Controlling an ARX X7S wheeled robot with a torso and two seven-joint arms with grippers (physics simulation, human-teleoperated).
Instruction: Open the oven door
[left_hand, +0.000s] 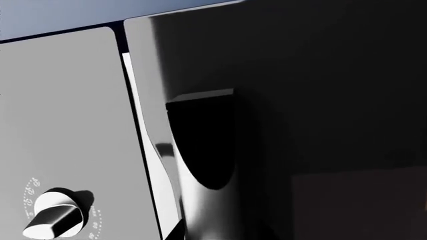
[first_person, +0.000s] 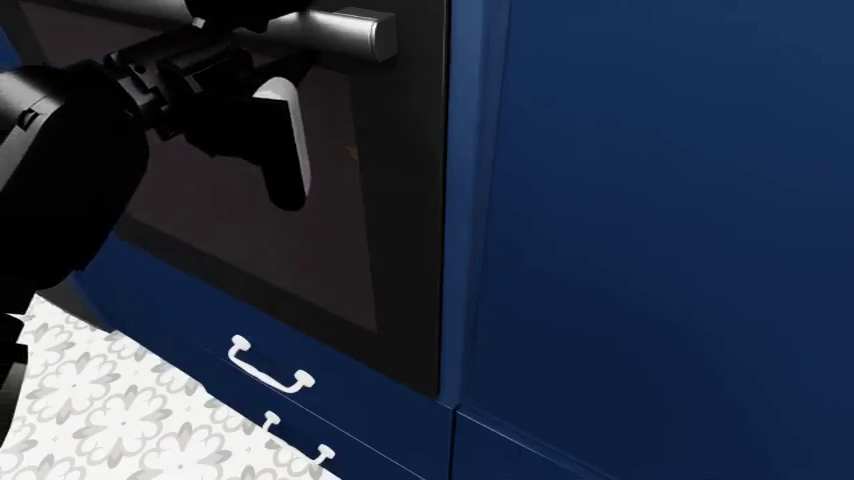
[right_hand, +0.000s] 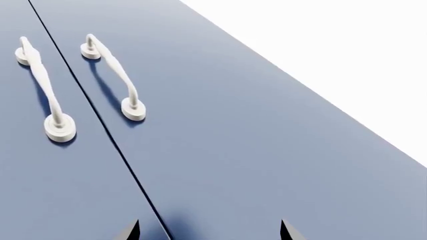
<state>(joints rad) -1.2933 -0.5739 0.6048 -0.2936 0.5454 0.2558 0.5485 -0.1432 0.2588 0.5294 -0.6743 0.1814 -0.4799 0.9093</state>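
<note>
The oven door (first_person: 267, 260) is a glossy black panel at the left of the head view, standing upright against the cabinets. Its brushed-silver bar handle (first_person: 340, 32) runs along the top edge. My left gripper (first_person: 274, 60) is at that bar, with one finger (first_person: 283, 130) hanging down in front of the glass. In the left wrist view the handle (left_hand: 203, 145) runs between the jaws of the left gripper (left_hand: 223, 235), which is shut on it, over the dark door (left_hand: 333, 100). My right gripper (right_hand: 208, 231) is open with nothing in it and faces navy drawer fronts.
A grey control panel (left_hand: 67, 110) with a white knob (left_hand: 57, 217) borders the door. Navy drawers with white handles (first_person: 267, 368) sit below the oven, over patterned floor tiles (first_person: 107, 410). A tall navy panel (first_person: 667, 200) fills the right. Two white drawer handles (right_hand: 110, 75) show near the right gripper.
</note>
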